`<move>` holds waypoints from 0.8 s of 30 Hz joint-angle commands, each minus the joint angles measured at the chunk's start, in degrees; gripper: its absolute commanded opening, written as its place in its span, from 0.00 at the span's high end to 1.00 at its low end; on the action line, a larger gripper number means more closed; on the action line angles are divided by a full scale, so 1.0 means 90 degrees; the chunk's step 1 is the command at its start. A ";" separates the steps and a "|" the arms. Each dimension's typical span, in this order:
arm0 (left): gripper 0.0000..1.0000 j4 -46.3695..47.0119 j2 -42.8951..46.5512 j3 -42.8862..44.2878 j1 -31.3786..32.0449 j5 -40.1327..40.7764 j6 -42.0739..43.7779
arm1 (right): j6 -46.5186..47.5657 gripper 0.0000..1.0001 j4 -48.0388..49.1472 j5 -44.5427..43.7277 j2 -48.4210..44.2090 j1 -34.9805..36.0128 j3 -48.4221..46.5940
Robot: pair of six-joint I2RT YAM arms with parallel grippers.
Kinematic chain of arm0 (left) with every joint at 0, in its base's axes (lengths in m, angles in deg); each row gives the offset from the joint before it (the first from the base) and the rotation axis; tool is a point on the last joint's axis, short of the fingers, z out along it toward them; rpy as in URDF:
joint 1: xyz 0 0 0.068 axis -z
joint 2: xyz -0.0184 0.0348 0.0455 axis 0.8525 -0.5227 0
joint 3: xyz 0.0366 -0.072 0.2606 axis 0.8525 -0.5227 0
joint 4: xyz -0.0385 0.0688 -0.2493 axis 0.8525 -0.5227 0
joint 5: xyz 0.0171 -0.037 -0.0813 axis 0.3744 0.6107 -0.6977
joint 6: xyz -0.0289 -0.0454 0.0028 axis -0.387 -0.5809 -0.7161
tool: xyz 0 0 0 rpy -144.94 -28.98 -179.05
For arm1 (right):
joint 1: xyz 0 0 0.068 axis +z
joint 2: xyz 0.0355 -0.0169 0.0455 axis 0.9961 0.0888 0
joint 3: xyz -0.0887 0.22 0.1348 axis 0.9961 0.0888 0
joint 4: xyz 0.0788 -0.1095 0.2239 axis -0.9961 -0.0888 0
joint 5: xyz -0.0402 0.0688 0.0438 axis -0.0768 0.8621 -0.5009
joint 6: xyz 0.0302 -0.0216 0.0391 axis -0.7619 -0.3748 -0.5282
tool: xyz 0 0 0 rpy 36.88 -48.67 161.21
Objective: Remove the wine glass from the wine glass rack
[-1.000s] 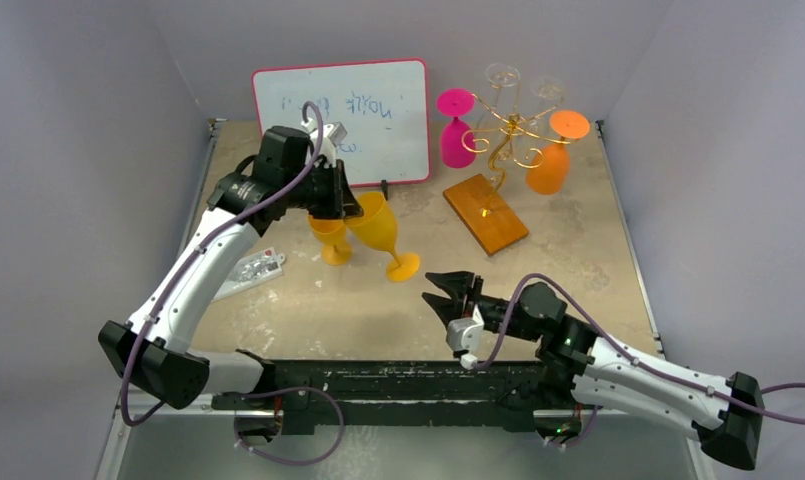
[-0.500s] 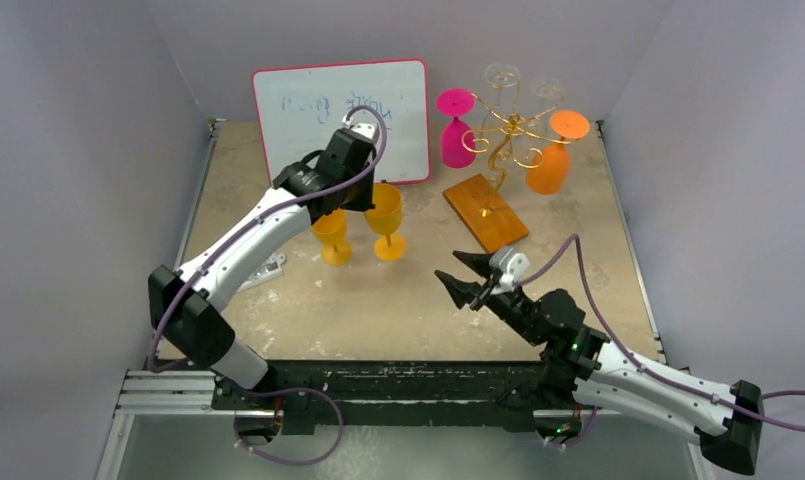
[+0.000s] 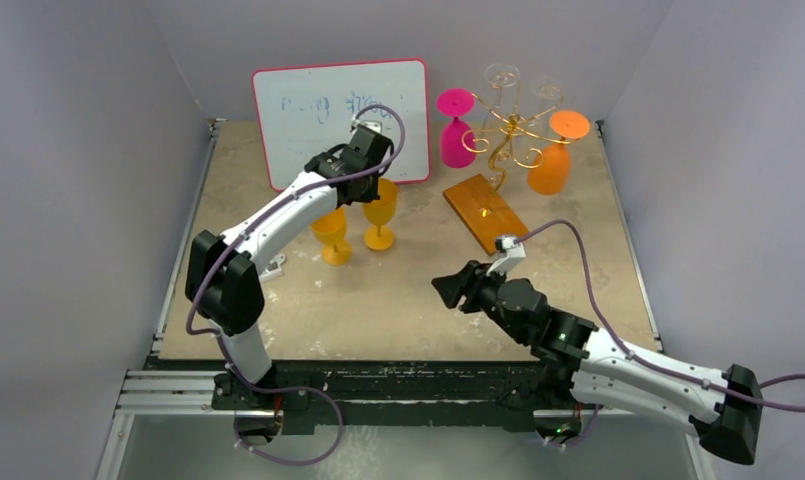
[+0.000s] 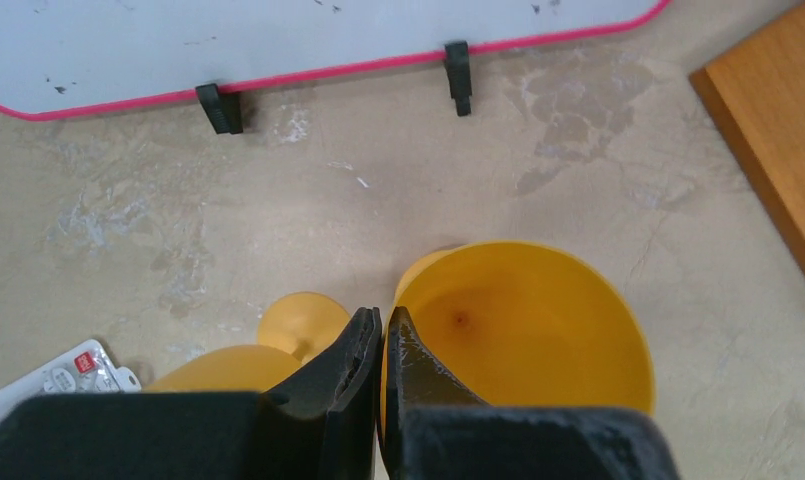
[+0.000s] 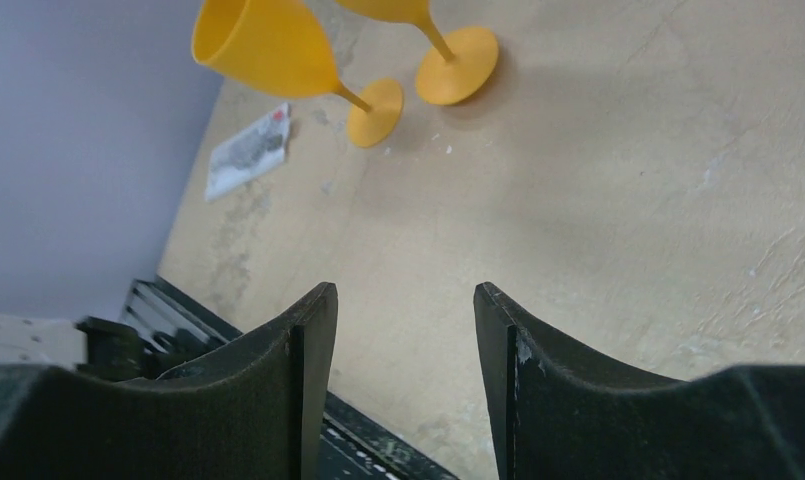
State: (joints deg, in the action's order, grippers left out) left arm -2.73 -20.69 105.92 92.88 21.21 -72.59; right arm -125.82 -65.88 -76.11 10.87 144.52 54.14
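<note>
Left gripper: the left gripper (image 4: 383,330) has its two black fingers nearly together, pinched on the rim of a yellow wine glass (image 4: 523,320), one finger inside the bowl and one outside.
Yellow wine glass: upright and off the rack, in front of the whiteboard (image 3: 308,100). Its foot is still a little above the table (image 3: 378,300) in the top and right wrist views.
Second yellow wine glass: the second yellow wine glass (image 3: 331,235) stands upright just left of the held one, and nothing grips it.
Wine glass rack: the wine glass rack (image 3: 511,127) stands at the far right of the table, to the right of the whiteboard. Its gold scroll arms rise from a thin stem on a wooden base (image 3: 485,214).
On the rack: a pink wine glass (image 3: 456,145) hangs bowl-down on the left arm and an orange wine glass (image 3: 548,170) hangs on the right arm. Two clear wine glasses (image 3: 501,75) hang at the back, faint against the wall.
Right gripper: the right gripper (image 5: 403,300) has its fingers spread apart with nothing between them. It is above bare table near the middle, well apart from the rack and from both yellow glasses.
Packet: a small printed packet (image 3: 270,268) lies flat on the table at the left, near the left arm.
</note>
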 commanded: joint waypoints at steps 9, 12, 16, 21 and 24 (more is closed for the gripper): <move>1.00 0.0634 -0.0063 0.0021 -0.0697 0.0208 -0.0365 | -0.1569 0.41 -0.0007 -0.0094 -0.1397 0.0007 0.0739; 1.00 0.0683 -0.0063 -0.0069 -0.0839 -0.0138 -0.0297 | -0.1653 0.41 -0.0250 -0.0228 -0.1113 0.0008 0.0572; 1.00 0.0751 -0.0115 -0.0094 -0.0852 -0.0147 -0.0154 | -0.1574 0.41 -0.0405 -0.0323 -0.0643 0.0007 0.0318; 1.00 0.0523 -0.0237 0.0011 -0.0862 -0.0017 -0.0026 | -0.1601 0.41 -0.0585 -0.0358 -0.0311 0.0010 0.0129; 1.00 0.0563 -0.0107 -0.0192 -0.0862 0.0074 0.0037 | -0.1615 0.41 -0.0530 -0.0343 -0.0318 0.0007 0.0196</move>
State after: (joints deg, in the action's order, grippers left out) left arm 1.29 -23.13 104.80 85.34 20.25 -73.88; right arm -139.24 -71.06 -77.14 8.23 144.52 58.07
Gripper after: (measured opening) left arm 0.022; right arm 0.587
